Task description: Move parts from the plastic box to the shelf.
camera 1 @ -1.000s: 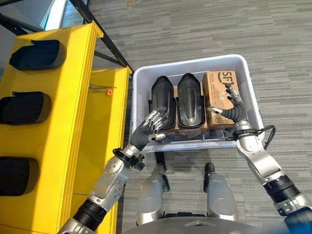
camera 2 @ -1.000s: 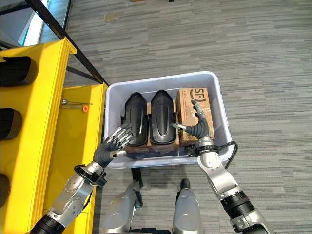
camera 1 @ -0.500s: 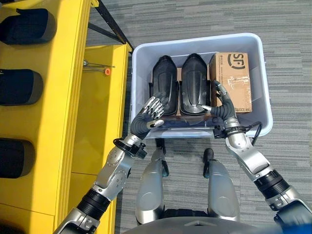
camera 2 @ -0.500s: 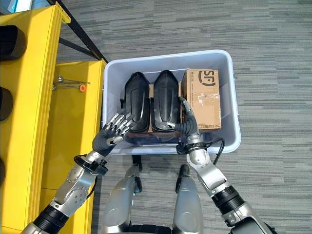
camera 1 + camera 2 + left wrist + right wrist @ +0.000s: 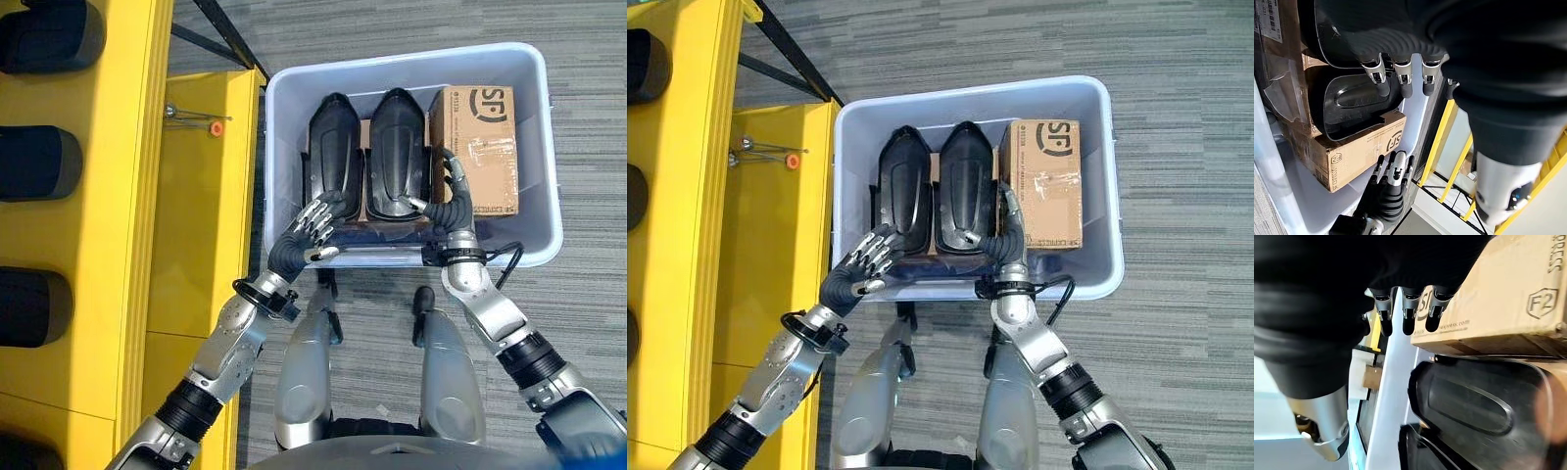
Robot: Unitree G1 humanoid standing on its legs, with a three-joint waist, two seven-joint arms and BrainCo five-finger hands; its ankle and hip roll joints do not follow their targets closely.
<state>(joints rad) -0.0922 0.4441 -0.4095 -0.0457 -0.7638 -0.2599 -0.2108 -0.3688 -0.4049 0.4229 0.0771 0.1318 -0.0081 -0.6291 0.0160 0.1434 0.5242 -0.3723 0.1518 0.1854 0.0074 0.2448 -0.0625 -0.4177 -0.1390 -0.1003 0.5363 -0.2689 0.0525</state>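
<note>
Two black parts (image 5: 335, 162) (image 5: 396, 157) lie side by side in the plastic box (image 5: 278, 117), long axes running away from me, cardboard carton (image 5: 480, 147) to their right, my left robot hand (image 5: 304, 235) and right robot hand (image 5: 449, 201) relaxed open at their near ends, yellow shelf (image 5: 127, 196) left.

Two black parts (image 5: 336, 162) (image 5: 396, 157) and a carton (image 5: 480, 147) are filling the box (image 5: 284, 93) wall to wall, leaving narrow gaps. The yellow shelf (image 5: 201, 196) is crowding its left side; open floor (image 5: 588, 147) is lying right.
</note>
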